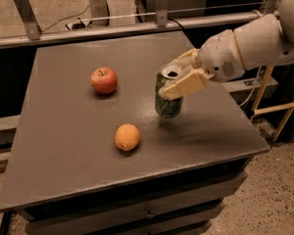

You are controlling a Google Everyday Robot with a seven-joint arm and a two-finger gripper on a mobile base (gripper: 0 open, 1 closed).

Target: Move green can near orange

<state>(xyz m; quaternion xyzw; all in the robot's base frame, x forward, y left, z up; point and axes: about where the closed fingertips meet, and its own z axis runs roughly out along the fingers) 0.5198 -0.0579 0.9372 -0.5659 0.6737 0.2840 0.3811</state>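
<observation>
From the single camera view, looking down at a dark grey, flat-topped table (63, 131), there are three loose things on or over it and one robot arm. One green can (167, 105), a small metal drink can with pale patterned print and an open silver top, is right of the table's middle, tilted slightly. The one gripper (168, 80), cream-coloured and two-fingered, is clamped around the can's upper half, one finger across the front and one behind the rim. The front finger hides part of the can's print, and I cannot tell whether the can's base touches the table. One orange (127, 136), a roundish yellow-orange fruit with smooth skin, lies nearer the front edge, to the left of the can and apart from it. One apple (104, 80), red and round with a stem dimple, sits further back and left, well apart from the can. The white, rounded arm (255, 43) comes in from the right and is cut off at the picture's edge. The table's dark base is cut off at the bottom.
</observation>
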